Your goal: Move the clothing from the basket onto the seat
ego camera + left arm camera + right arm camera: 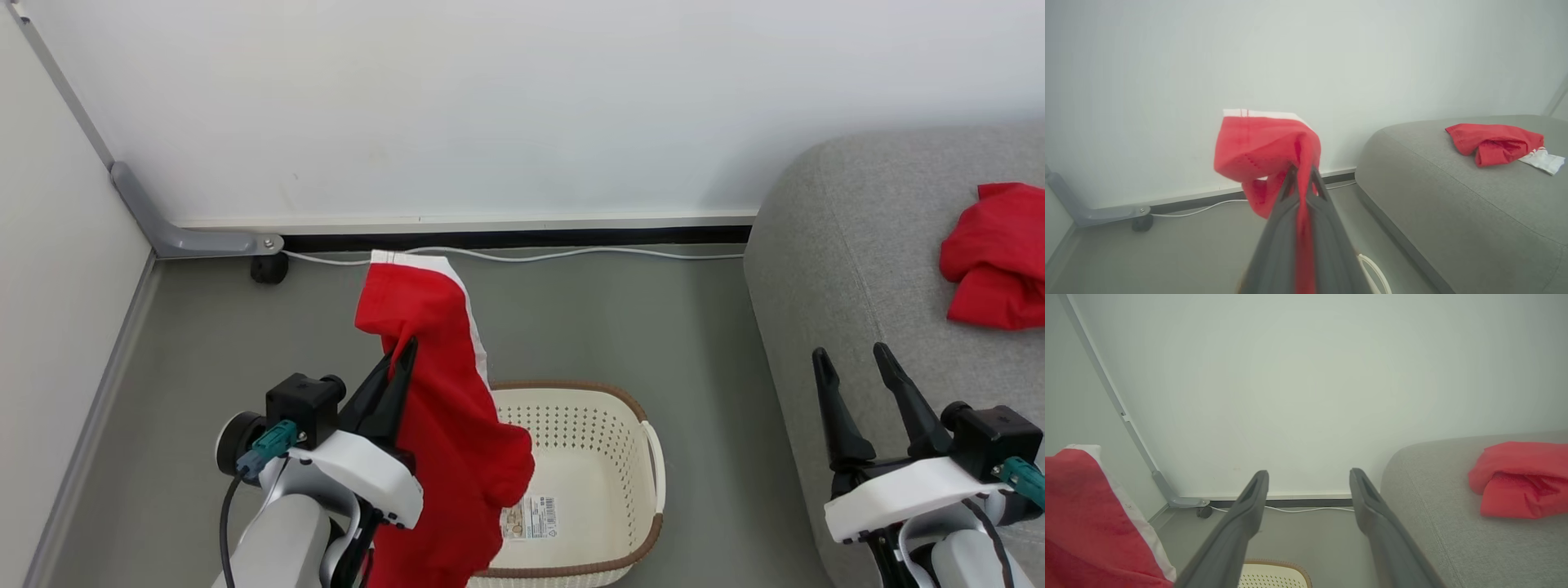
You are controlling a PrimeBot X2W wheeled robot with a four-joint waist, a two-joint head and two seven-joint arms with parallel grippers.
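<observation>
Where the pale wall [490,98] meets the grey floor [204,343] at the far left of the head view, a grey metal bracket [188,238] with a small black wheel sits in the corner. A white cable [531,256] runs rightward along the foot of the wall. Just right of the corner, at the lower left, the left gripper [399,353] points upward, its two dark fingers pressed tightly together on a red garment [445,408]. The cloth is pinched between the fingertips and held up in the air. A white band runs across its top and down its right edge, and its loose folds hang down to the right of the gripper's wrist. The hanging cloth covers the left side of the basket [571,385], and its lower end runs off the bottom of the picture, so whether it touches the basket cannot be told. The basket is cream-white and perforated with a brown rim. It stands on the floor at bottom centre, with a paper label [532,517] on its inner floor. Further right, a large grey sofa [857,245] rises beside the basket. At the lower right, in front of the sofa, the right gripper [851,353] points up with its fingers spread wide, holding nothing. At the far right, a second red garment [992,257] lies crumpled on top of the sofa, well apart from that gripper. The left wrist view shows a bit of white trim at one end of it.
</observation>
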